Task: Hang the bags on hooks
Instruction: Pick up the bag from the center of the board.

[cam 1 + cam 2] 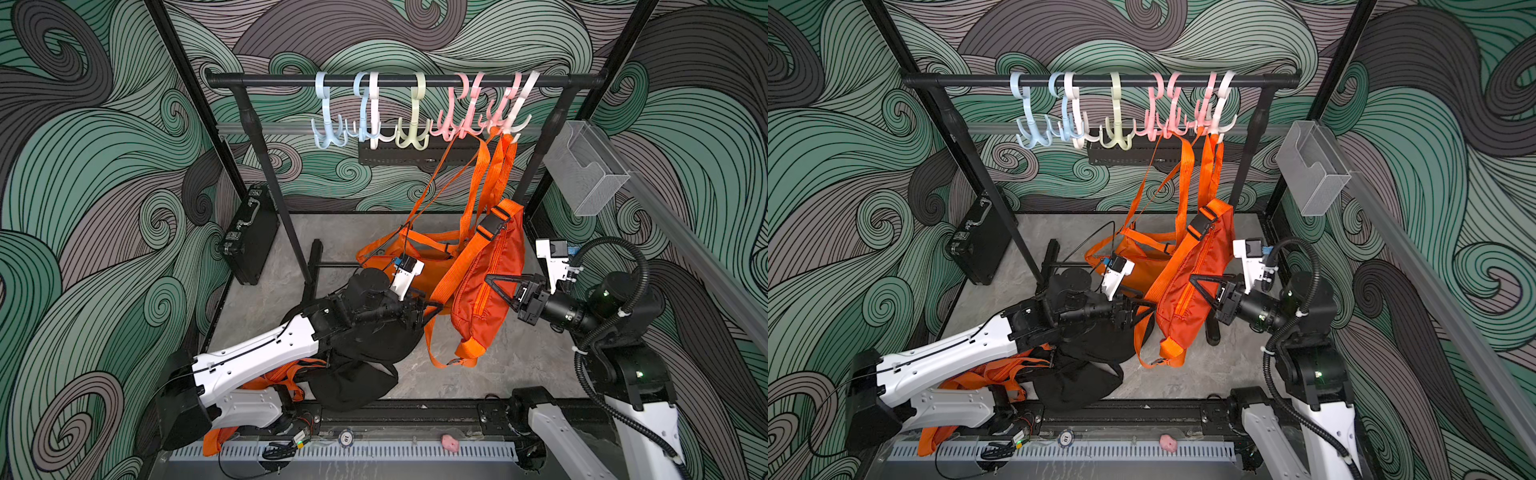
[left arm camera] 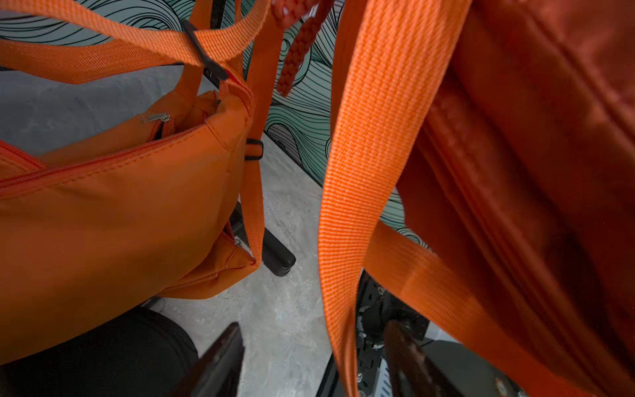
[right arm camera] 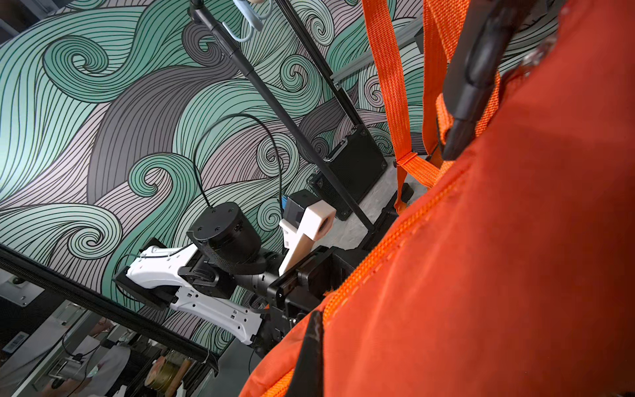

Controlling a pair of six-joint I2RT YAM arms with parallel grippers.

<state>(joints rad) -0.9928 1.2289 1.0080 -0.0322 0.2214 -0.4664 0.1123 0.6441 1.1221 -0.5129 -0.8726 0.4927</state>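
A black bar [image 1: 291, 80] carrying pale coloured hooks is seen across the back in both top views. A black case [image 1: 249, 237] is leaned against one side wall, and a mesh holder [image 1: 582, 166] is fixed on the opposite wall. A black bag [image 1: 361, 374] and loose orange straps [image 1: 286, 376] are lying on the floor under the left arm. A second orange bag [image 1: 415, 257] is hung from a pink hook [image 1: 459, 124], just behind the left wrist and close beside the task's bag.

The orange bag [image 1: 486, 282] is not yet hung from a hook. The left gripper [image 2: 314, 326] is held with its jaws spread. The strap is passed between the fingers [image 2: 223, 361], and a gap is seen on each side of it. The right gripper [image 1: 489, 277] is pressed together, with its tip touching the side of the orange bag. Whether cloth is caught there cannot be told.

The marks on a round disc [image 1: 345, 437] at the front rail are too small to be read.
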